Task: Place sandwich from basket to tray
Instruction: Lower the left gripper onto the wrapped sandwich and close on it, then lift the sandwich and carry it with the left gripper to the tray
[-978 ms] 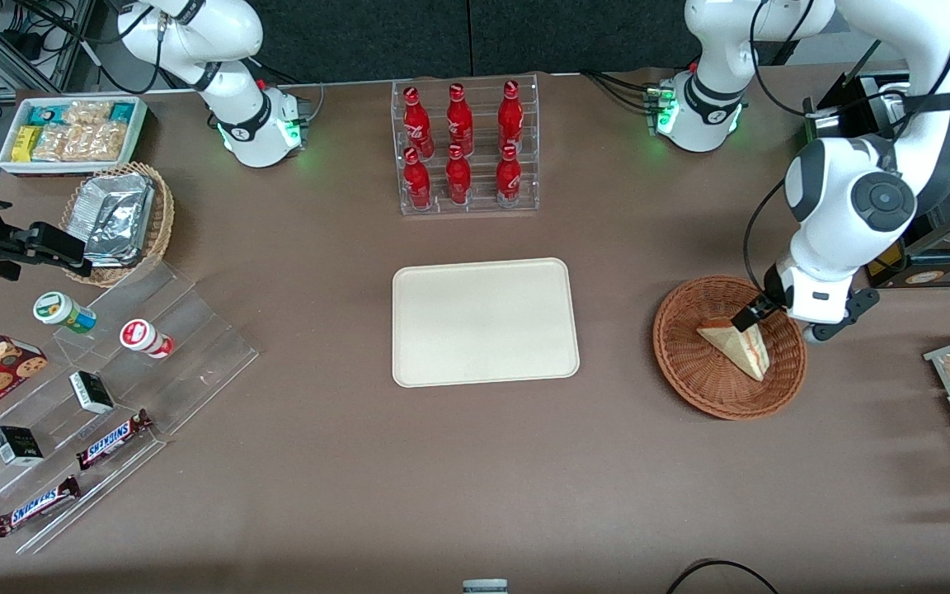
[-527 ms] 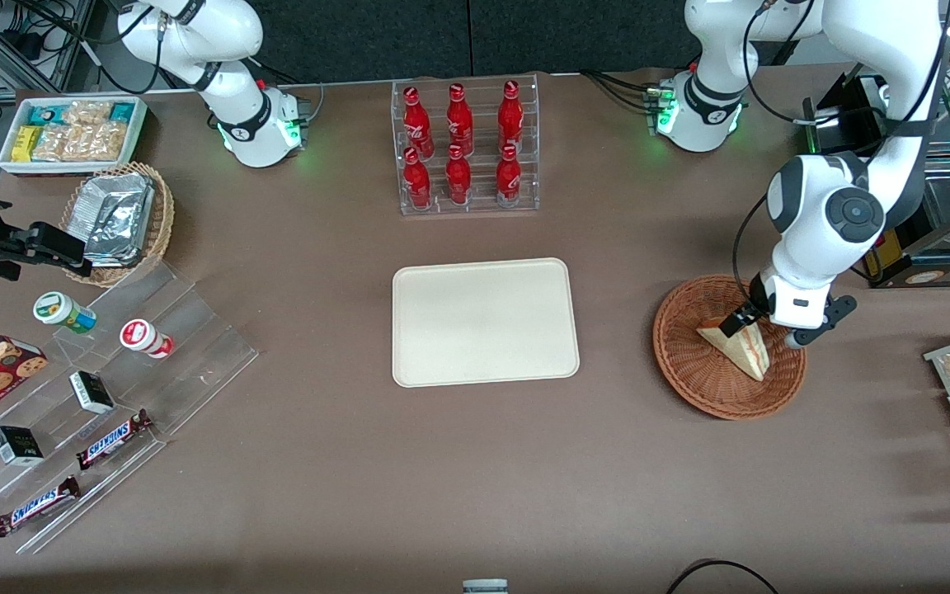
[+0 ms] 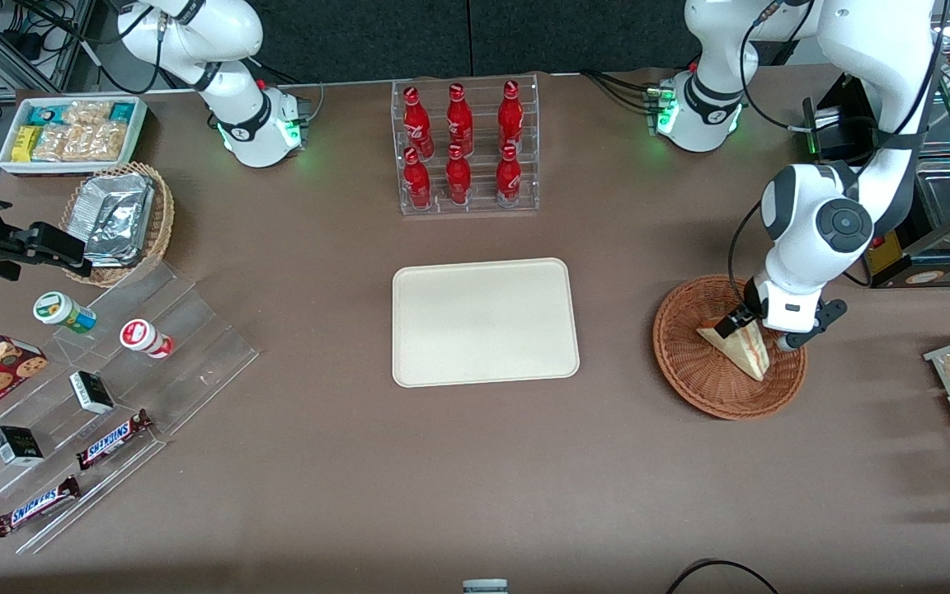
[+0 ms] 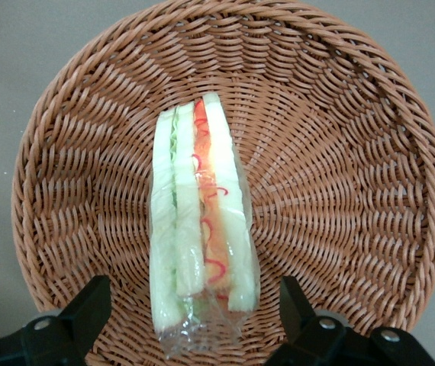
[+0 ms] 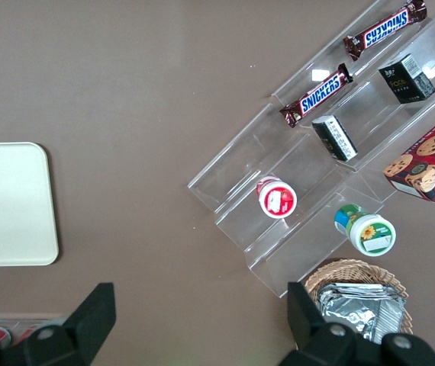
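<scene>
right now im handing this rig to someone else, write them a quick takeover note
Gripper: open, low over the basket, one finger on each side of the sandwich, not closed on it.
Sandwich: wrapped in clear film, lying in the middle of the basket toward the working arm's end of the table.
Tray: mid-table, nothing on it.
Done: approach and straddle.
Left: close on the sandwich, lift, carry it to the tray, release.
</scene>
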